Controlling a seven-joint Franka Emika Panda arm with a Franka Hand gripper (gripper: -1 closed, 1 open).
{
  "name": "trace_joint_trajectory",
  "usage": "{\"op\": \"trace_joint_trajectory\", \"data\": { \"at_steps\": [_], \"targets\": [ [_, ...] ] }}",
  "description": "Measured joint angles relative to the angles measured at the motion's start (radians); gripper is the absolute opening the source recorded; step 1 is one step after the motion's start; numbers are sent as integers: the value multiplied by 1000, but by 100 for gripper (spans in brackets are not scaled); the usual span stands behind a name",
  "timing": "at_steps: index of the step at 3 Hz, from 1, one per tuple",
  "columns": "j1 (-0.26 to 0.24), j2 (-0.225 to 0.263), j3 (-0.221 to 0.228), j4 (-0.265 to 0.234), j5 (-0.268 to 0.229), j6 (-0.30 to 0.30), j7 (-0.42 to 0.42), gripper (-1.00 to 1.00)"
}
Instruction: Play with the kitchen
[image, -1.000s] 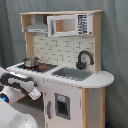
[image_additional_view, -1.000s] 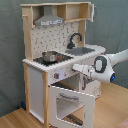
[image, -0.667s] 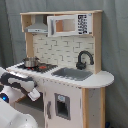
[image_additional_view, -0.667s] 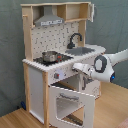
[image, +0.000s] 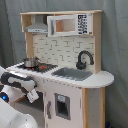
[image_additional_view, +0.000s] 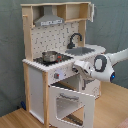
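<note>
The kitchen (image: 92, 105) of white panels and pale wood fills both exterior views. It has a grey hood (image_additional_view: 50, 21), a black faucet (image: 84, 59), a sink (image: 72, 74) and a small pot (image_additional_view: 50, 56) on the stovetop. Its oven door (image_additional_view: 70, 100) hangs open, hinged at its left side. My white arm comes in from the second exterior view's right. The gripper (image_additional_view: 79, 67) sits against the counter's front strip, just above the open oven door. In the first exterior view the gripper (image: 33, 95) shows at the lower left, below the stovetop's edge.
A toy microwave (image: 67, 24) sits in the upper shelf. A grey curtain (image_additional_view: 112, 25) hangs behind the kitchen, which stands on a wooden floor (image_additional_view: 112, 107). The arm's bulky wrist (image_additional_view: 102, 67) hangs in front of the sink side.
</note>
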Motion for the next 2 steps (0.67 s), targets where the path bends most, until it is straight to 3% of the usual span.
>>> {"op": "trace_joint_trajectory", "data": {
  "at_steps": [2],
  "targets": [
    [0,0,-7,4,0,20,208,-100]
  ]
}}
